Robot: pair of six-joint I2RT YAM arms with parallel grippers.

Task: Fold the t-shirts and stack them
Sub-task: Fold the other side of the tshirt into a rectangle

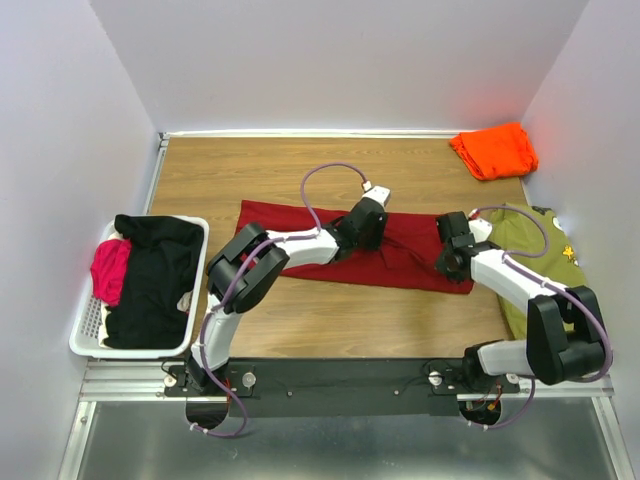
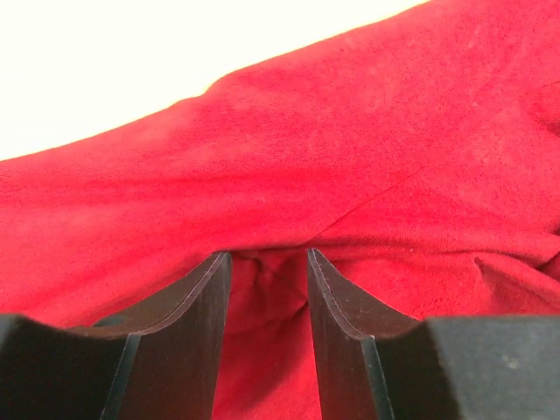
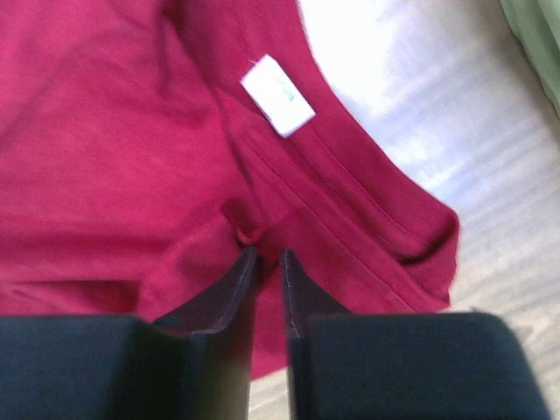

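The dark red t-shirt point(image 1: 290, 222) lies as a long folded strip across the middle of the table. My left gripper point(image 1: 366, 228) is down on its middle, and in the left wrist view the gripper point(image 2: 267, 255) is part open with red cloth point(image 2: 350, 157) between its jaws. My right gripper point(image 1: 450, 256) is at the shirt's right end; in the right wrist view the gripper point(image 3: 267, 252) is nearly closed, pinching a fold of the shirt point(image 3: 105, 149) below its white neck label point(image 3: 277, 94). The orange t-shirt point(image 1: 493, 150) lies folded at the far right corner.
An olive green garment point(image 1: 535, 245) lies at the right edge, partly under the right arm. A white basket point(image 1: 85, 335) at the left holds black clothes point(image 1: 150, 280) and a pink one point(image 1: 110, 270). White walls stand close on three sides.
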